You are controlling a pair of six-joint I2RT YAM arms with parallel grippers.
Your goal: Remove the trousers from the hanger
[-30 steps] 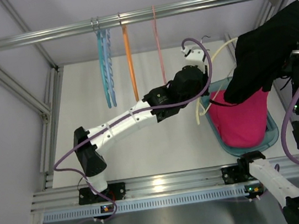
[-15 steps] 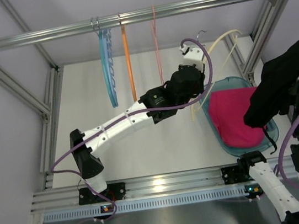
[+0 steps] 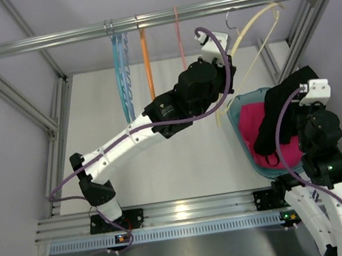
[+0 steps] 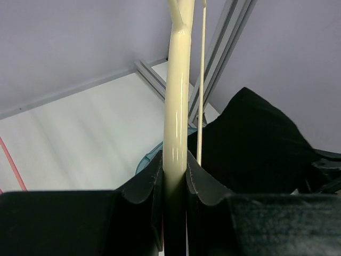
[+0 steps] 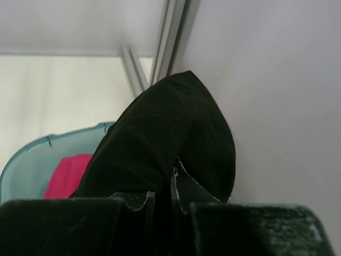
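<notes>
The left arm reaches long, forward and to the right, wrist raised. Its left hand is narrow, pinching the one cream hanger, which rises beyond the fingers. The right arm is folded upright near its base. The right hand is clamped on the one pair of black trousers, bunched ahead of its fingers, apart from the hanger, over one teal basket holding one magenta cloth. On the rail, left of the left hand, hang two light-blue hangers, one orange hanger and one pink hanger.
</notes>
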